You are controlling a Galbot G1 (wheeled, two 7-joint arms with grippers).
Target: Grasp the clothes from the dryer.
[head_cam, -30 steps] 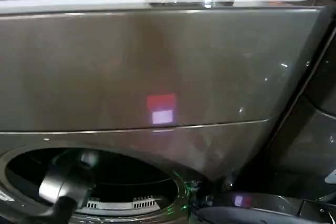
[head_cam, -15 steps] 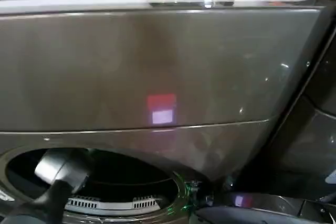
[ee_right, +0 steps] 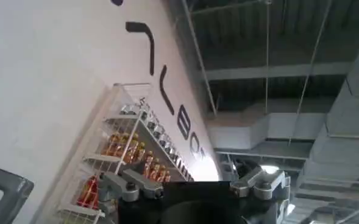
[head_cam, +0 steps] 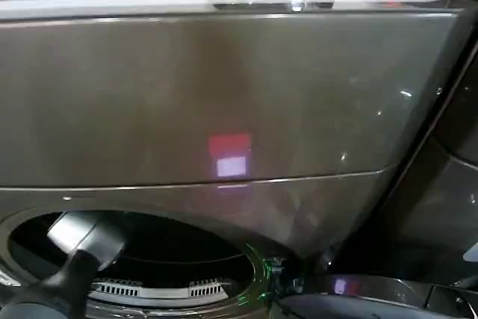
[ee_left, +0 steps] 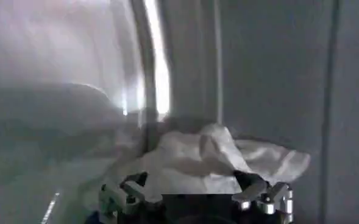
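The left arm (head_cam: 75, 259) has reached deeper through the round opening of the dryer (head_cam: 224, 95) than a moment ago. Inside the drum, the left gripper (ee_left: 194, 198), jaws spread, hovers just short of the crumpled white cloth (ee_left: 209, 161), so the grasp seems imminent. The right gripper (ee_right: 194, 189), jaws also released and empty, points up towards the ceiling.

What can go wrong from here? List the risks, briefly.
1. The left claw is open just short of the white cloth; closing now may pinch only a loose fold that slips out.
2. The left arm passes close to the porthole rim of the dryer; pulling back could snag the cloth there.
The right claw waits, pointing at the ceiling.
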